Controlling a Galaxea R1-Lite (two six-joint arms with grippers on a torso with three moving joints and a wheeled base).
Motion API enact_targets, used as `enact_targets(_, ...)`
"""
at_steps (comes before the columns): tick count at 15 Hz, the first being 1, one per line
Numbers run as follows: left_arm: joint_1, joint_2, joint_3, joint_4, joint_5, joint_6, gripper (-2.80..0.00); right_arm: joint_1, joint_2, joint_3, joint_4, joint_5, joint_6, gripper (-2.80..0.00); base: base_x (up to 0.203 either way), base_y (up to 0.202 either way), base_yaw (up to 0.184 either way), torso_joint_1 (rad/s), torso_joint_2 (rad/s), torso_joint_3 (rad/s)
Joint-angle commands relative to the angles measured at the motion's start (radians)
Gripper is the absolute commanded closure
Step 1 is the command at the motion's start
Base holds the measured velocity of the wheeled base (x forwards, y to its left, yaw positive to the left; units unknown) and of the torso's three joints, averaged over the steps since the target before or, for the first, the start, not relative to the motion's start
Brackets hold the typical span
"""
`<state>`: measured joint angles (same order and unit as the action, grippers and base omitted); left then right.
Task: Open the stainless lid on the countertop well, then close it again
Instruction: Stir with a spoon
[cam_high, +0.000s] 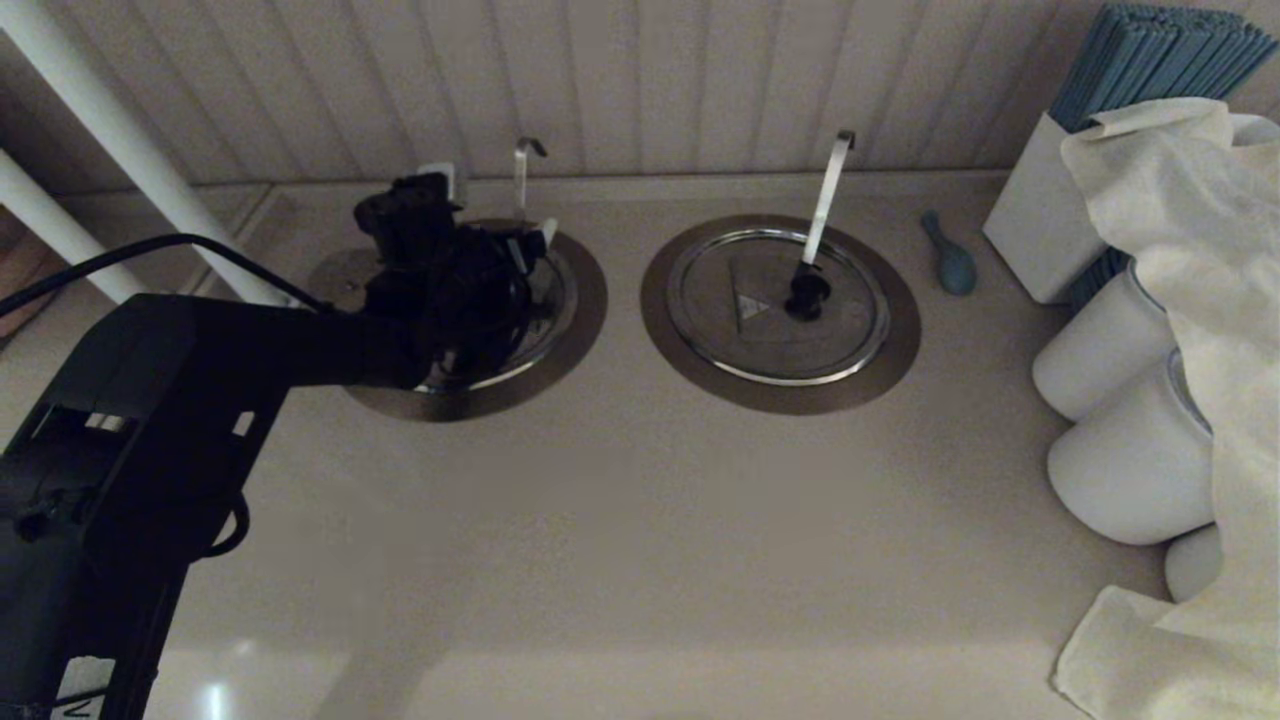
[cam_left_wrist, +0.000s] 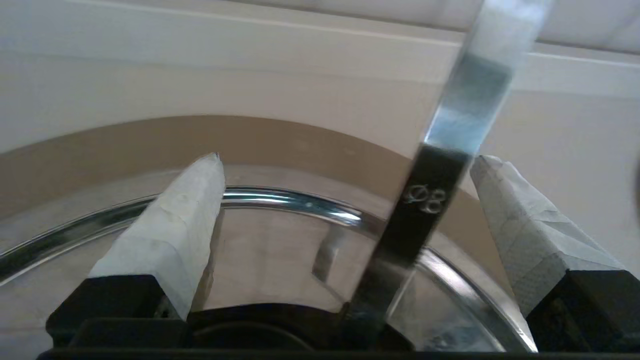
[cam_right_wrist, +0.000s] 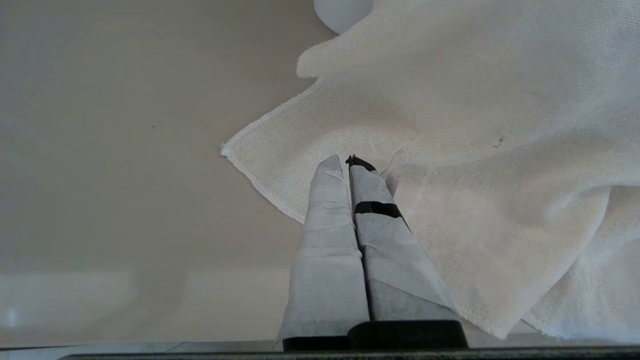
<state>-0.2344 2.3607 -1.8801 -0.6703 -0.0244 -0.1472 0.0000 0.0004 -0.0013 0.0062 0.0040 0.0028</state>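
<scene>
The stainless lid (cam_high: 556, 305) lies flat in the left countertop well, whose brown-grey flange (cam_high: 590, 290) rings it. Its thin hook-tipped handle (cam_high: 521, 172) rises at the back. My left gripper (cam_high: 495, 205) hangs low over this lid and hides most of it and the knob. In the left wrist view the left gripper (cam_left_wrist: 347, 157) is open: its taped fingers (cam_left_wrist: 170, 230) straddle the lid's shiny rim (cam_left_wrist: 290, 200), and the handle (cam_left_wrist: 445, 165) stands between them, close to one finger. My right gripper (cam_right_wrist: 348, 162) is shut and empty, parked over a white cloth (cam_right_wrist: 475, 150).
The twin lid (cam_high: 740, 270) with its broad pale handle (cam_high: 828, 195) sits to the right. Further right are a teal spoon (cam_high: 950, 262), a box of blue sticks (cam_high: 1040, 225), white jars (cam_high: 1100, 360) and the draped cloth (cam_high: 1190, 260). The wall runs close behind.
</scene>
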Motion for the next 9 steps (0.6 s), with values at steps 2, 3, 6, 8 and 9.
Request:
enact_targets(2,-0.007,0.008,-0.005,-0.005,0.003,-0.002,-2.8,0.001,0.0,0.001,0.0,0.001,0.0,0.0,0.0,0.0,0.0,0.0,0.0,0.0)
enact_targets(3,-0.006,0.009,-0.007,-0.005,0.003,-0.002,0.0,0.0,0.0,0.0,-0.001,0.001,0.0,0.0,0.0,0.0,0.0,0.0,0.0,0.0)
enact_targets(6,-0.008,0.008,-0.007,-0.005,0.001,-0.002,0.0,0.0,0.0,0.001,0.0,0.001,0.0,0.0,0.0,0.0,0.0,0.0,0.0,0.0)
enact_targets(8,-0.009,0.003,-0.007,-0.005,0.003,-0.003,0.0,0.0,0.0,0.0,0.0,0.001,0.0,0.0,0.0,0.0,0.0,0.0,0.0,0.0)
enact_targets(9,-0.01,0.0,-0.007,-0.005,0.003,-0.003,0.0,0.0,0.0,0.0,0.0,0.001,0.0,0.0,0.0,0.0,0.0,0.0,0.0,0.0)
